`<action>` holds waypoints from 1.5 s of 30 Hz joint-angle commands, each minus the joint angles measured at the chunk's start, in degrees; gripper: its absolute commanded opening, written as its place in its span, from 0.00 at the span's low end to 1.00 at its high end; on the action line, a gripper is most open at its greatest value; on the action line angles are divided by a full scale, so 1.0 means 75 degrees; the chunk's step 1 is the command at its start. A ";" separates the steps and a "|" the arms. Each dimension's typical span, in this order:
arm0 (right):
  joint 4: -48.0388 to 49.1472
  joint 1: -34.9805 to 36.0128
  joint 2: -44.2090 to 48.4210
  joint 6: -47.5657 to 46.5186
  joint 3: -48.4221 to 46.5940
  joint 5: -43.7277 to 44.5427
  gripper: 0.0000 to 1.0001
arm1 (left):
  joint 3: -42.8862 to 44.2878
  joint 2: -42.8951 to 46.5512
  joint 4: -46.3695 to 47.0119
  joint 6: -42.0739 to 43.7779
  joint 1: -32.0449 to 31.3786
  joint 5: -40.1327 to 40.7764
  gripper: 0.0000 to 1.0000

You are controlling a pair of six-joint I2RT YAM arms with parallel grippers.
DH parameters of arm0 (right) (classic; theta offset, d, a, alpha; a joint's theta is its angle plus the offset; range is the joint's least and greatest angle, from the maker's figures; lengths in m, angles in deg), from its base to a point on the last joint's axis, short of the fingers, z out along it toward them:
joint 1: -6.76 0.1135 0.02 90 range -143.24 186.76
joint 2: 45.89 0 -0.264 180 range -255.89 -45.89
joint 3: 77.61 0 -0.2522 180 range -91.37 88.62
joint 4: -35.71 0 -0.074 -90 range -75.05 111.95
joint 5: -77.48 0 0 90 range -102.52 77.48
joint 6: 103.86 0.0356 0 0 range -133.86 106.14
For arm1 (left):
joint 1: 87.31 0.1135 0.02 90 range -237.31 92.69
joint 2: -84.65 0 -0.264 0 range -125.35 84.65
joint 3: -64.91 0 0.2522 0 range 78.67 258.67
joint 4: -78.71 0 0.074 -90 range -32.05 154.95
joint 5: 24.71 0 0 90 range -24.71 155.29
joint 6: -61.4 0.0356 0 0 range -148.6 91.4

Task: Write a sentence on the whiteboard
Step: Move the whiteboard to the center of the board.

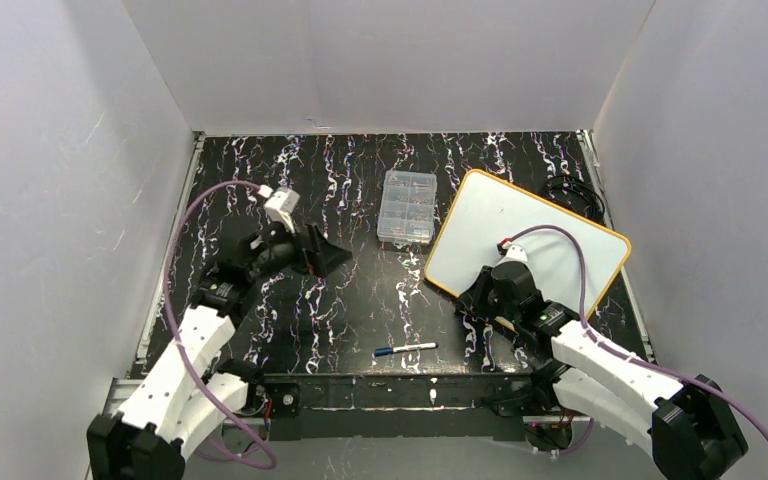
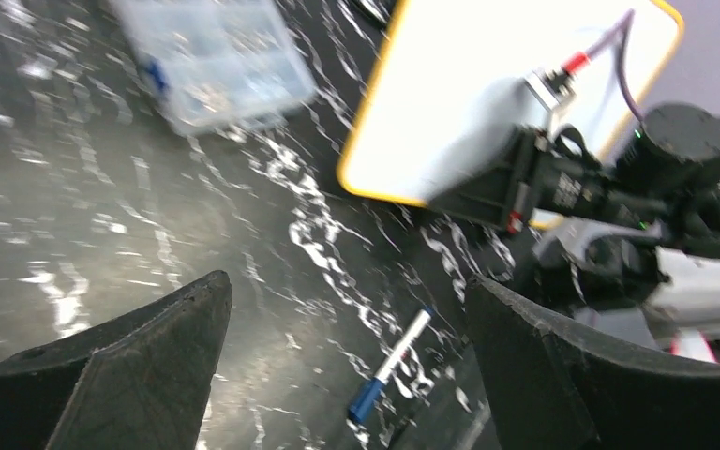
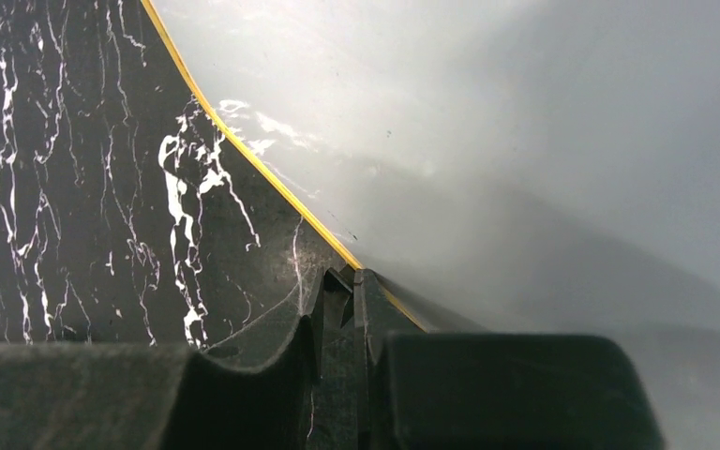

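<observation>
The whiteboard [image 1: 545, 225] lies tilted at the right of the table, white with an orange-yellow frame. No lettering shows on it in any view, so the sentence is not visible. It also shows in the left wrist view [image 2: 459, 94] and the right wrist view [image 3: 525, 141]. A white marker with a blue cap [image 1: 406, 350] lies on the table near the front edge, left of the board, and shows in the left wrist view [image 2: 391, 364]. My left gripper [image 1: 328, 256] [image 2: 347, 281] is open and empty, above the table left of centre. My right gripper [image 1: 472, 295] [image 3: 356, 274] is shut, its tips at the board's near-left frame edge.
A clear plastic compartment box [image 1: 407, 207] [image 2: 216, 56] stands behind centre, just left of the board. A black cable coil [image 1: 572, 190] lies at the back right corner. White walls enclose the black marbled table [image 1: 340, 300] on three sides.
</observation>
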 commanded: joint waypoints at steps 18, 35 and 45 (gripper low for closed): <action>0.0467 0.0531 0.0534 -0.0323 0.0319 -0.0738 0.01 | 0.2215 -0.5538 0.2930 0.0038 -0.1986 -0.1838 0.89; 0.0079 0.0561 0.0879 -0.0344 0.0369 -0.0579 0.01 | 0.4588 -0.8368 0.3155 0.0171 -0.2220 -0.3270 0.87; -0.0575 0.0629 0.0904 -0.0393 0.0101 -0.0043 0.01 | 0.4598 -0.8503 0.3146 0.0569 -0.2470 -0.3250 0.36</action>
